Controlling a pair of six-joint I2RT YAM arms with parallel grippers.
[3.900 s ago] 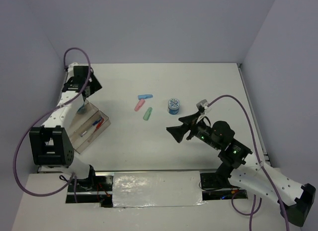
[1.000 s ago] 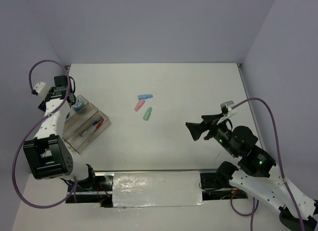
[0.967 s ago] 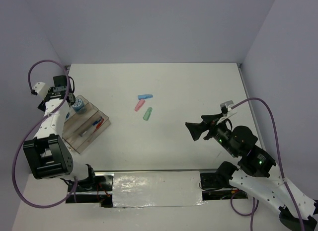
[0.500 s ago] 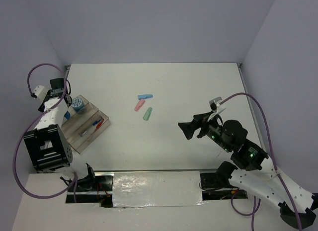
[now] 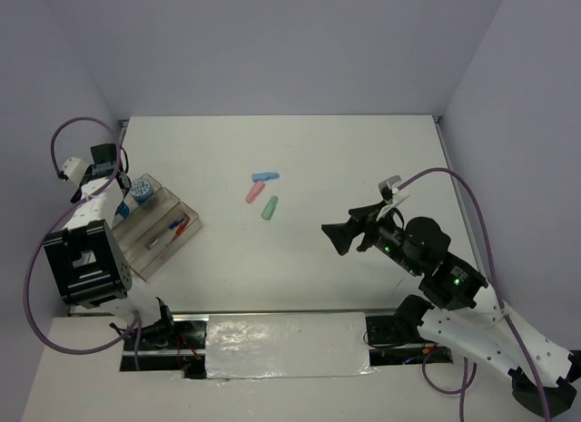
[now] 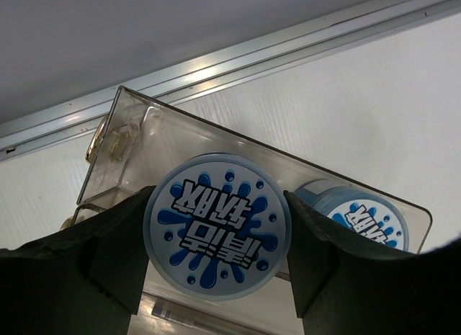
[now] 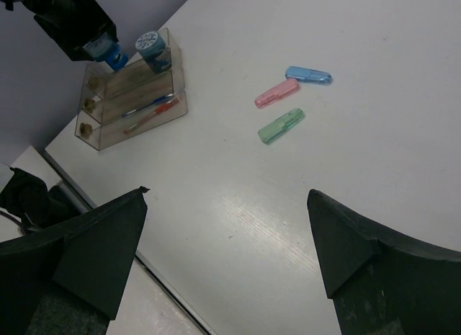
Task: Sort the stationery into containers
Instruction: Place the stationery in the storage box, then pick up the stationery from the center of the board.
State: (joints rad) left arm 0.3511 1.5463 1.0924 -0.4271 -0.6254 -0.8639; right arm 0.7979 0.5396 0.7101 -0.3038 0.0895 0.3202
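Observation:
My left gripper has its fingers around a round blue-white tub at the far end of the clear divided tray. A second tub sits in the tray beside it. From above, the left gripper is at the tray's far corner, with a tub showing there. Red and blue pens lie in one compartment. The blue, pink and green capsules lie mid-table. My right gripper is open and empty, well right of them.
The right wrist view shows the tray at the upper left, the capsules at the upper middle, and the table's near edge with a metal rail. Walls enclose the table on the left, back and right.
The tub that stood mid-table 3.9 s ago is gone from there. My left arm pulled back left of the tray. In the last second my right gripper moved slightly left.

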